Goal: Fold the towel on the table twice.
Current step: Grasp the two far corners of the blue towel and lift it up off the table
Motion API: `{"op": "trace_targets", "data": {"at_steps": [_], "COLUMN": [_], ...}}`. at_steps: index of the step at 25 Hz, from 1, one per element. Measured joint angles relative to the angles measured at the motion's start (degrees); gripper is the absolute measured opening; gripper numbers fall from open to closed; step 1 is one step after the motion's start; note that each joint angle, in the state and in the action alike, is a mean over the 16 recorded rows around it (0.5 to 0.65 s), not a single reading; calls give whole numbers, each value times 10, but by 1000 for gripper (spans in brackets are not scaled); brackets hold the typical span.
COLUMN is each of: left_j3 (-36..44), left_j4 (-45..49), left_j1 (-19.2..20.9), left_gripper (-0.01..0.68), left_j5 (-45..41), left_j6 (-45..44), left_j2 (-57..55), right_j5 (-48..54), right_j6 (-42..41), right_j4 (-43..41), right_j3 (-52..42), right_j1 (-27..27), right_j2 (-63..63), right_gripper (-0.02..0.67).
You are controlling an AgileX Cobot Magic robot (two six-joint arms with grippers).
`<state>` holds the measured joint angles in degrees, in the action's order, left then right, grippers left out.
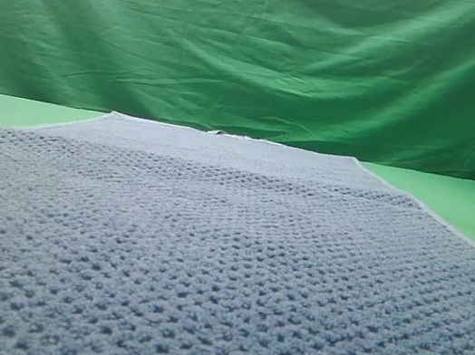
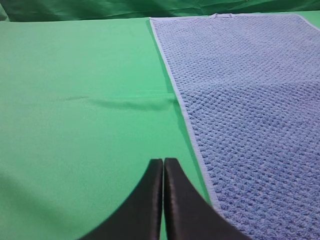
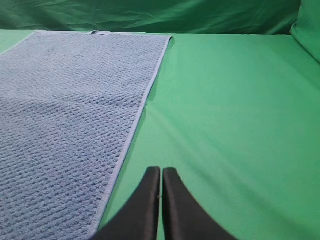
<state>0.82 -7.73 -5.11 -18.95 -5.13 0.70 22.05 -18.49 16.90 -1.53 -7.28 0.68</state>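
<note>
The blue-grey waffle-weave towel (image 1: 223, 258) lies spread flat on the green table (image 1: 472, 205), filling most of the exterior high view; neither gripper shows there. In the left wrist view the towel (image 2: 250, 110) covers the right side, its pale hem running diagonally. My left gripper (image 2: 163, 162) is shut and empty, over bare table just left of that hem. In the right wrist view the towel (image 3: 65, 115) covers the left side. My right gripper (image 3: 161, 171) is shut and empty, over bare table just right of the towel's hem.
A wrinkled green backdrop cloth (image 1: 261, 44) hangs behind the table. A small hem loop (image 2: 222, 15) sits at the towel's far edge. A faint crease (image 2: 125, 102) crosses the table left of the towel. Bare table (image 3: 235, 115) stretches right of the towel.
</note>
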Motion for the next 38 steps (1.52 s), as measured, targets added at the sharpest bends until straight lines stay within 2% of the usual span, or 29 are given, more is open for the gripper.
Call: {"op": "trace_targets", "data": {"at_steps": [10,18,25,33,38], "left_j3": [1,-10,-71,-164,-194], "left_j4": [-92,-195,-237,-238,-238], "left_j1": [0,0,0,0,0], "left_gripper": [0,0,0,0,0], "left_j5": [38,99,122,116,126], "left_j6": [0,-6,-51,-112,-126], "left_j2": [0,0,-16,-92,-146], "right_j5": [-28,-173,-253,-188,-149], "right_j6": [-6,4,5,-21,-41], "right_j4": [11,90,165,183,183], "right_j3": [0,3,55,168,223], "right_j1": [0,0,0,0,0], "right_j2": [0,0,-19,-124,-208], "right_gripper": [0,0,0,0,0]}}
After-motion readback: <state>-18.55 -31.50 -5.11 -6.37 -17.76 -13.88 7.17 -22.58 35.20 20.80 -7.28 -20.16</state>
